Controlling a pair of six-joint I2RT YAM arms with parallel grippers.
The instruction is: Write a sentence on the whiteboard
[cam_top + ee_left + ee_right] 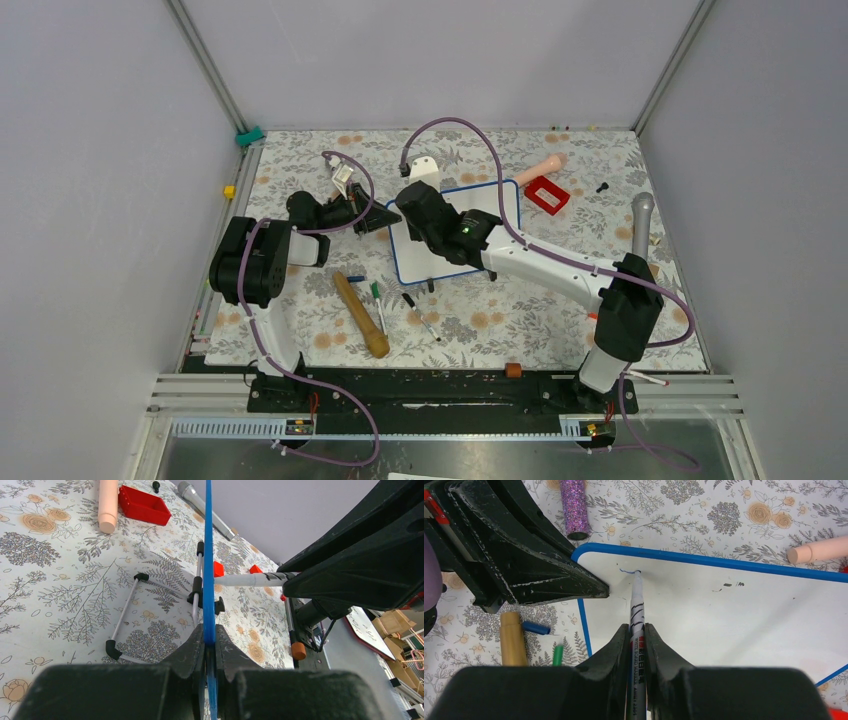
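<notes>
A whiteboard (497,203), glossy white with a thin blue frame, sits in the middle of a floral-patterned table (560,310), between the two arms' grippers. Of the sentence (629,571), only a short blue squiggle shows, close to the board's corner at the upper left of the right wrist view. The rest of the surface is blank apart from a few dark specks. A marker (636,605) rests its tip on the end of that squiggle. Its barrel points straight back into the right gripper (632,632), whose jaws are clamped tight on it. From the tip, the board's long axis and nearly all its free writing space run off to the right in that view. I judge the coming strokes should therefore travel rightward along the top edge. The left gripper (209,639) is pinched shut on the board's blue frame, at the short edge just beside the marker tip, seemingly to steady it. A wooden stick (362,315) lies nearer the arm bases and a red tray (546,194) lies beyond the board's far corner, both apart from it.
</notes>
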